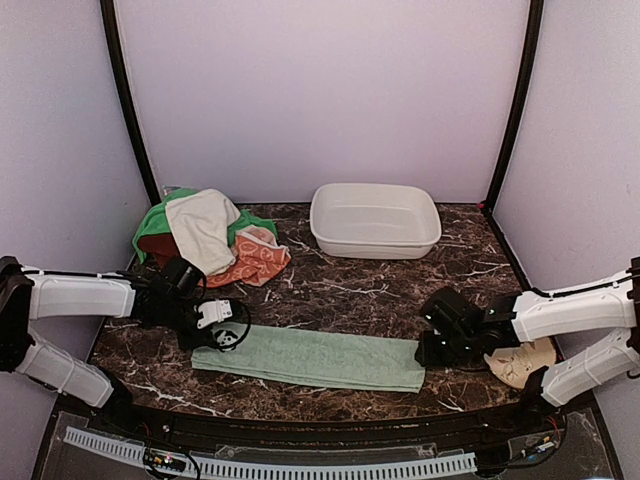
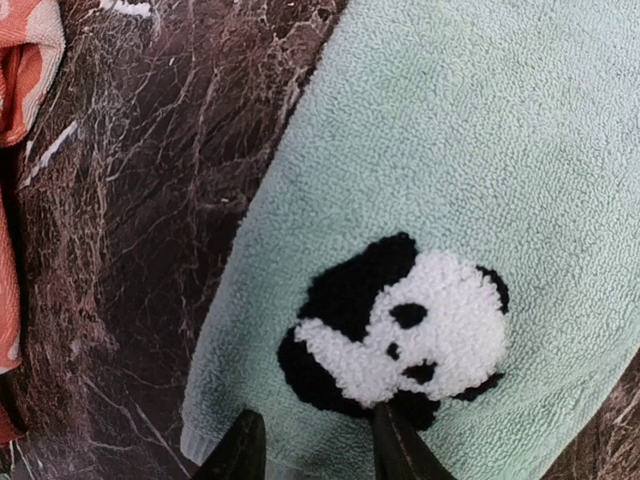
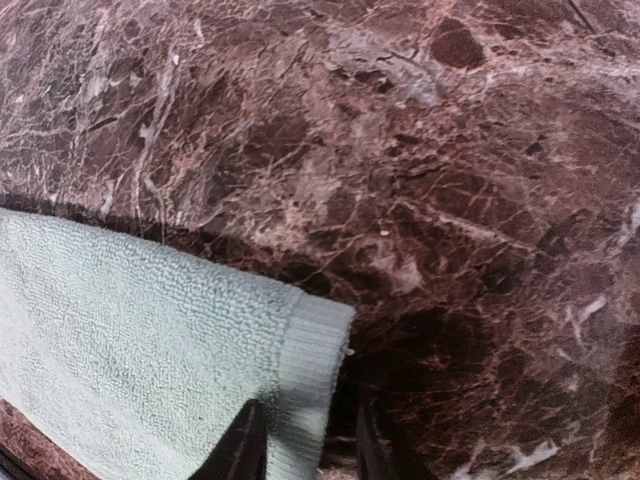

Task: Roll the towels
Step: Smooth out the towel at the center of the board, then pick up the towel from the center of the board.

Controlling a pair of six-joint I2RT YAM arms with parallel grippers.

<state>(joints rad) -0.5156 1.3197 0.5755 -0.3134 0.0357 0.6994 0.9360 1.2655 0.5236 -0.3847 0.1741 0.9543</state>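
A pale sage-green towel [image 1: 320, 358] lies flat as a long strip near the table's front. My left gripper [image 1: 225, 338] is at its left end, jaws narrowed with both fingertips dug into the pile beside a black-and-white panda patch [image 2: 400, 320]. That gripper [image 2: 320, 450] has nothing pinched between them. At the strip's right end my right gripper [image 1: 428, 350] is partly open over the ribbed hem [image 3: 315, 340]; in its wrist view the gripper [image 3: 305, 450] has one finger on the towel [image 3: 120, 330] and one on the marble. A cream towel [image 1: 205, 228], a green one [image 1: 155, 222] and an orange one [image 1: 258, 258] are heaped at back left.
A white plastic basin [image 1: 375, 245] stands at back centre. A cream plate [image 1: 520, 362] lies at the front right, under my right arm. The orange cloth's edge [image 2: 25, 60] shows at the left wrist view's left side. Dark marble table with purple walls around.
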